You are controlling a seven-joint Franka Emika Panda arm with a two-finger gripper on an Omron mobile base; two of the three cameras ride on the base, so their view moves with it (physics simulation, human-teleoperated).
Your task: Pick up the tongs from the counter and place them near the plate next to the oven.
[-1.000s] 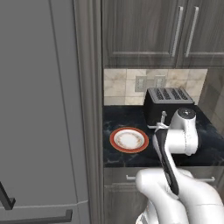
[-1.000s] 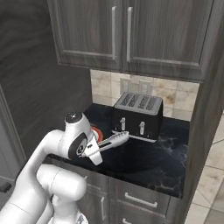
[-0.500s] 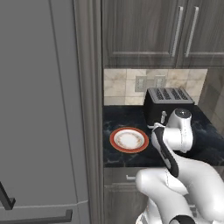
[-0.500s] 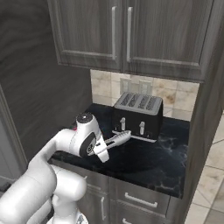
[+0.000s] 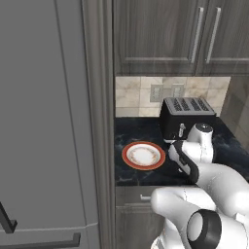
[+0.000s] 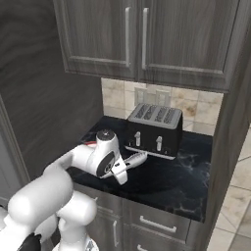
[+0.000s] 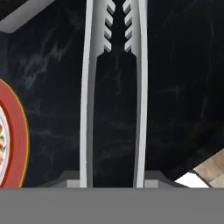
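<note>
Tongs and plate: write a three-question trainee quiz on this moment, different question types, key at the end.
1. True or false: the tongs are lying flat on the counter.
2. Multiple choice: in the left base view, the plate sits (A) left of the toaster, nearer the counter's front edge, (B) on top of the toaster, (C) in a drawer.
3. Fill in: the gripper is shut on the ____.

Key: 1 false, they are held above it; 2 A; 3 tongs.
</note>
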